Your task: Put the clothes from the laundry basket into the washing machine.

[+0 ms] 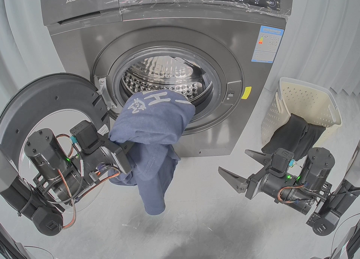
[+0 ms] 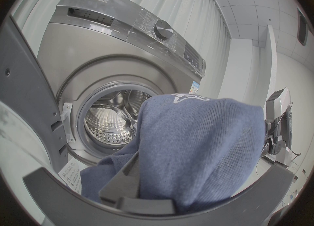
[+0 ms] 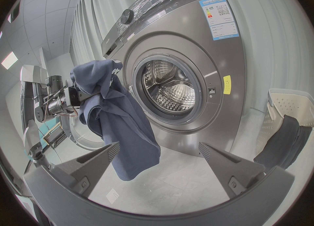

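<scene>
Just in front of the washing machine [image 1: 240, 46], outside its round opening [image 1: 165, 74], the blue sweatshirt [image 1: 153, 121] hangs bunched over the left hand [image 1: 122, 158]. That hand is closed on the cloth, with one dark finger [image 2: 127, 177] showing under the folds. None of the garment looks to be inside the drum yet. Its upper bulge sits level with the lower rim of the opening, and a long tail drops toward the floor [image 1: 210, 214].

The tail is the main risk, I judge. If the hand goes in and lets go with only the bulge past the rim, the hanging weight may drag the whole piece back out over the door seal, or leave a sleeve trapped in the doorway. Because the fabric wraps the fingers, it may also cling when they part and come back out with the hand.

On the left, the open door [image 1: 48, 95] stands close beside the left arm, so a wide swing could knock it.

Further right, the right hand [image 1: 234, 161] is spread wide and holds nothing, near the laundry basket [image 1: 311, 98]. A dark garment [image 1: 296, 132] slumps over the basket's front edge, and a shallow pinch on it may take only a fold and let the rest slide to the floor
</scene>
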Controlling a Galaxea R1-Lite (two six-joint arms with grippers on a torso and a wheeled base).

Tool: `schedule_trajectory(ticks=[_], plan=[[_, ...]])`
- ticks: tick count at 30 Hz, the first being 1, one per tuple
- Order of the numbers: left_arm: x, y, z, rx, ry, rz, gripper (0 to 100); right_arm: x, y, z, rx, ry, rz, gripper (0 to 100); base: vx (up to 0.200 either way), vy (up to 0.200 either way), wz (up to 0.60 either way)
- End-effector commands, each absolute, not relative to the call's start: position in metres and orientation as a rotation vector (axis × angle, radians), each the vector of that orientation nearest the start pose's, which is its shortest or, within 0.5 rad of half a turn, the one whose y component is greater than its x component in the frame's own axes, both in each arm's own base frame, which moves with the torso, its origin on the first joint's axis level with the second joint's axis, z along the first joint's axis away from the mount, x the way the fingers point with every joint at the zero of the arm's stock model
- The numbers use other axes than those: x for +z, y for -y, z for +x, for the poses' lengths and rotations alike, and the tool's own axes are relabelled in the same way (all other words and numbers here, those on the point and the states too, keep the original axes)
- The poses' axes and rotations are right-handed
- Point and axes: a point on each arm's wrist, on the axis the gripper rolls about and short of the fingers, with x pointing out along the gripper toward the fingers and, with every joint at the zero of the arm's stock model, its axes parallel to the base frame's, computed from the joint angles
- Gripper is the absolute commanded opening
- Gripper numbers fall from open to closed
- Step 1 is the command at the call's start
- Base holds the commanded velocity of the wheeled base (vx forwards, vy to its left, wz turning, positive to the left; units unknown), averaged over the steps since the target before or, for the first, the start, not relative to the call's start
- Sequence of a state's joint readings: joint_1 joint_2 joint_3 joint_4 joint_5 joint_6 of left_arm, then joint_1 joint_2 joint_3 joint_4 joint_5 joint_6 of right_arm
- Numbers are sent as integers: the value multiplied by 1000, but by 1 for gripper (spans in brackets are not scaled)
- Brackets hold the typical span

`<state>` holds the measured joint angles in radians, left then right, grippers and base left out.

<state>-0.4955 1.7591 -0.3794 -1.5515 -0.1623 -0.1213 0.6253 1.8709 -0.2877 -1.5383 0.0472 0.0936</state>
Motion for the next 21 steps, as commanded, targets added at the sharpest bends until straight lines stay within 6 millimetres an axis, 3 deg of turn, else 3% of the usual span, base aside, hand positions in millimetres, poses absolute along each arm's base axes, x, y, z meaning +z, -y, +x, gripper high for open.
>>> schedule_trajectory(ticks=[1,8,17,21], plan=[[146,123,225,-655,89,-136,0,106,-155,215,665,-75,79,100,0,0,0],[147,124,223,-674,90,-140,0,106,-155,216,663,-75,79,100,0,0,0],[142,129,223,-684,75,-111,0,106,-156,215,666,-77,80,100,200,0,0],[137,138,214,-734,61,-80,0,106,-157,214,669,-77,79,100,0,0,0]])
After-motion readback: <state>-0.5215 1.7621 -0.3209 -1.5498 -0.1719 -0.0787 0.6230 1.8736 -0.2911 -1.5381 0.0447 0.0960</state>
